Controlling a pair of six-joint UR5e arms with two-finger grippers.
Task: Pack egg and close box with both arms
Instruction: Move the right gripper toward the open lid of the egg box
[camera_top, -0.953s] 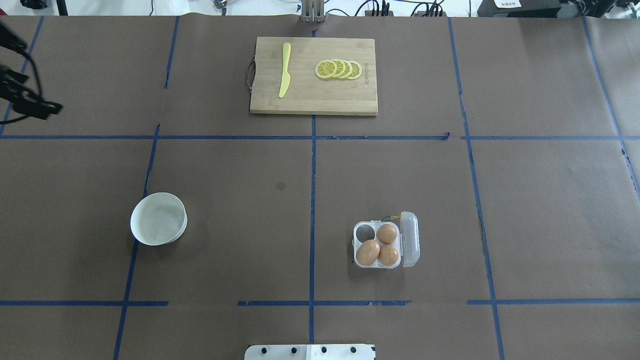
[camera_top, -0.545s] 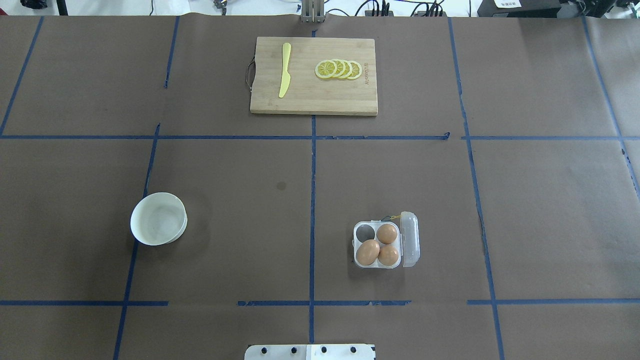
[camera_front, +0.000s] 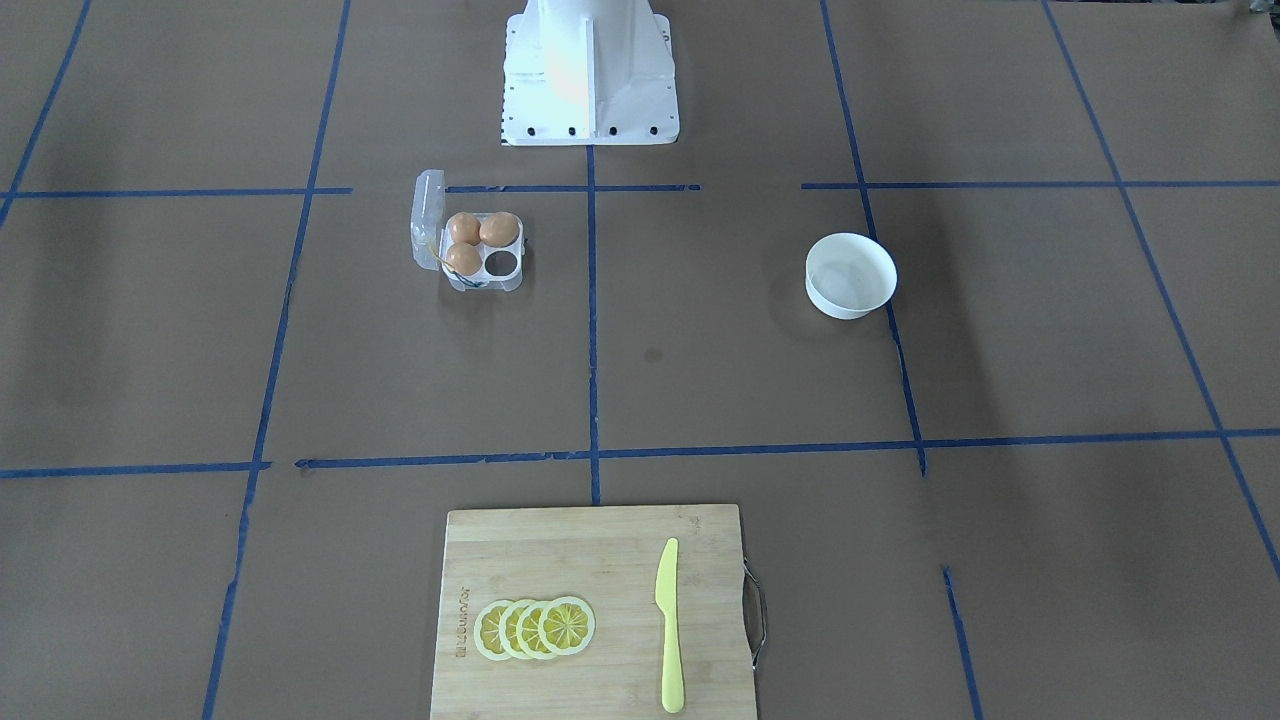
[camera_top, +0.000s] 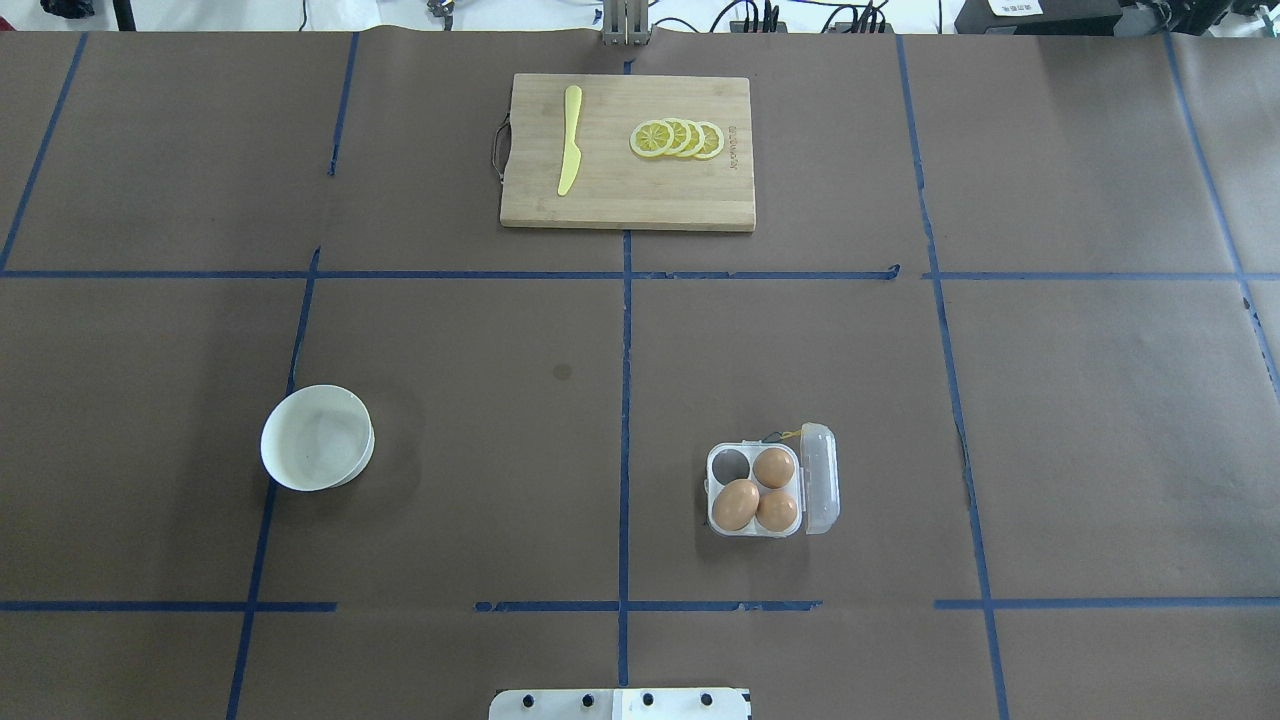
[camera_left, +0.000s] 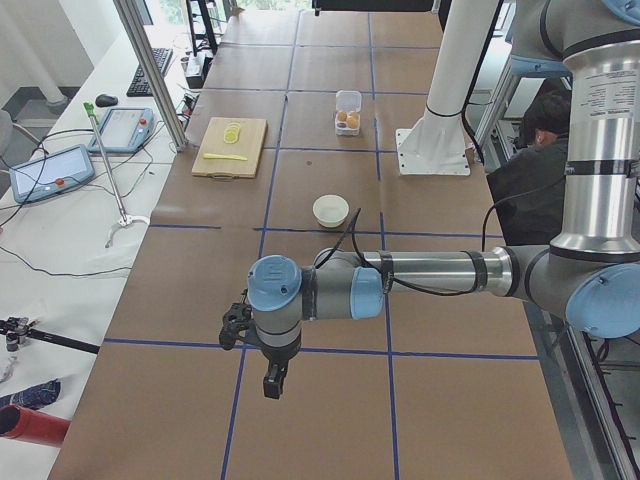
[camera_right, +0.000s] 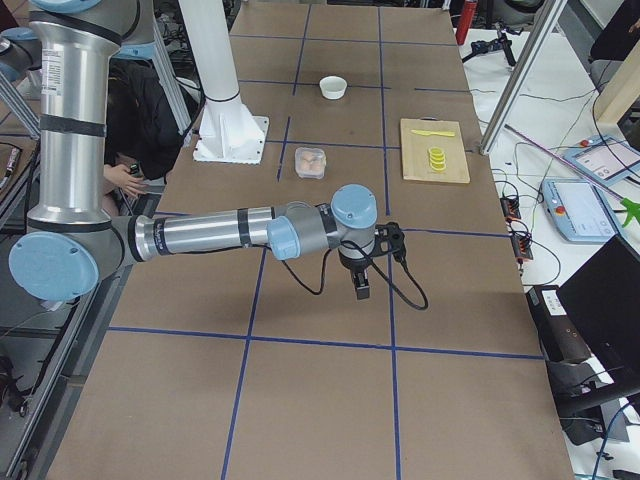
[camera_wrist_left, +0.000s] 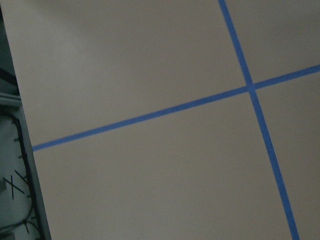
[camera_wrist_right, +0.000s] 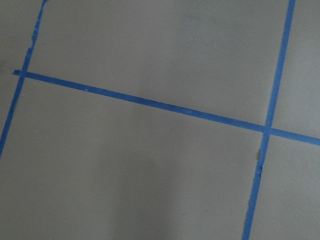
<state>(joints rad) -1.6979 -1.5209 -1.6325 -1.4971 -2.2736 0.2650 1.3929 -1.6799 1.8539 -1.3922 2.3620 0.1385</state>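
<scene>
Brown table holds the open box at five o'clock; left gripper, right gripper: cannot tell their spread

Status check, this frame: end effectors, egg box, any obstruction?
Left end effector, right end effector far from box, grip unreadable. Lid open, three eggs seated, one cell vacant. Bowl well apart.

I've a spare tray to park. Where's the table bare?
Bare paper lies between the bowl and the box, and between the box and the cutting board. Crowded only on that board, with knife and lemon slices.
</scene>
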